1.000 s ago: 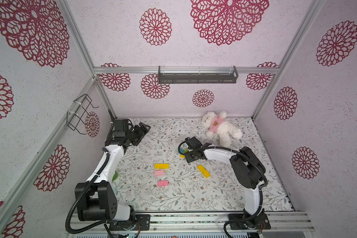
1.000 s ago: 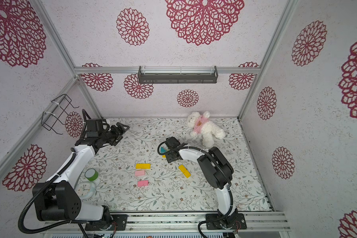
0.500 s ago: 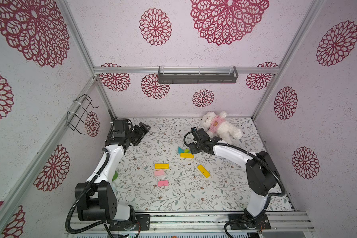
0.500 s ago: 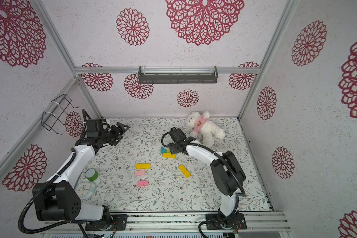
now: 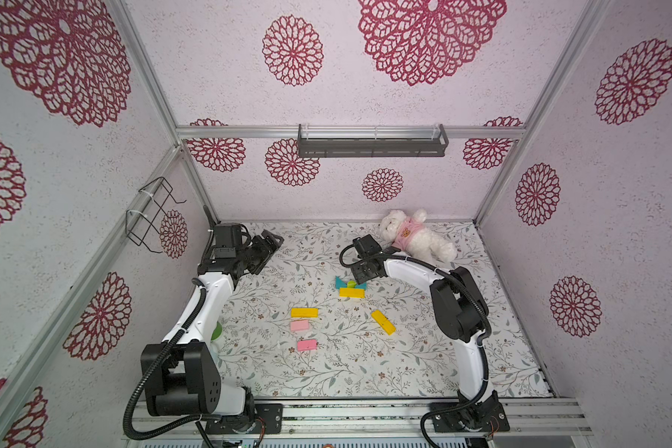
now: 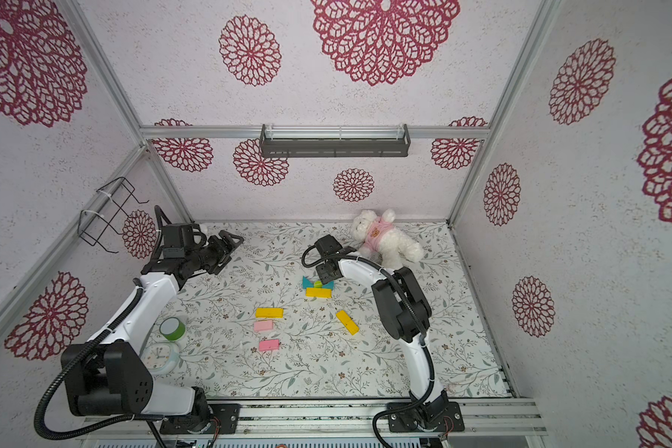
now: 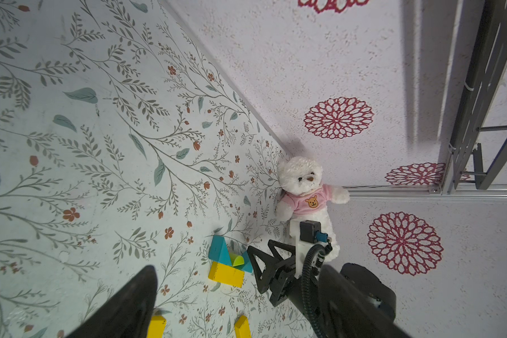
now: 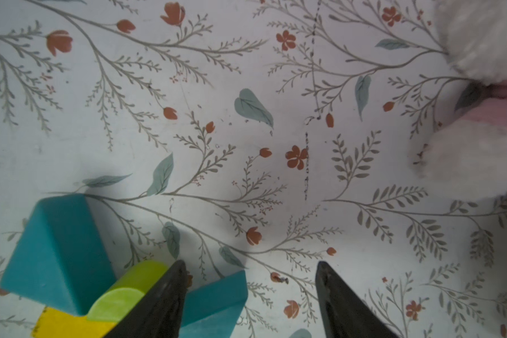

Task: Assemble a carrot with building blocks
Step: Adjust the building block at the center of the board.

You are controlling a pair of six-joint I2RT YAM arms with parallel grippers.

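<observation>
While the carrot point(image 5: 351, 289) is only part-built near mid-table, its top end is seen laid out: two teal triangles point(image 5: 340, 282) flank a lime-green piece point(image 5: 350, 284), all set along the far edge of a yellow bar point(image 5: 352, 293). The R gripper point(image 8: 251, 272) is held low just over this cluster, jaws spread w/ nothing btw them. In the R wrist view one finger point(image 8: 164, 295) overlaps the green piece and the triangle beside it, but contact can't be told.

The other building blocks are found loose, closer to the robot's base: a 2nd yellow bar point(image 5: 304, 312), a pink rectangle point(image 5: 299, 325) just beside it, another pink one point(image 5: 306, 345) slightly apart, and a 3rd yellow bar point(image 5: 383, 322) lying tilted toward the R arm.

The L gripper point(image 5: 269, 250) is held above the back L corner of the table point(image 5: 423, 364), well apart from every block; its jaws look spread, nothing held.

A white plush bear point(image 5: 412, 238) is seen lying at the back, behind the R arm. A green tape roll point(image 6: 172, 329) and a small clock point(image 6: 158, 356) are seen by the L arm.
</observation>
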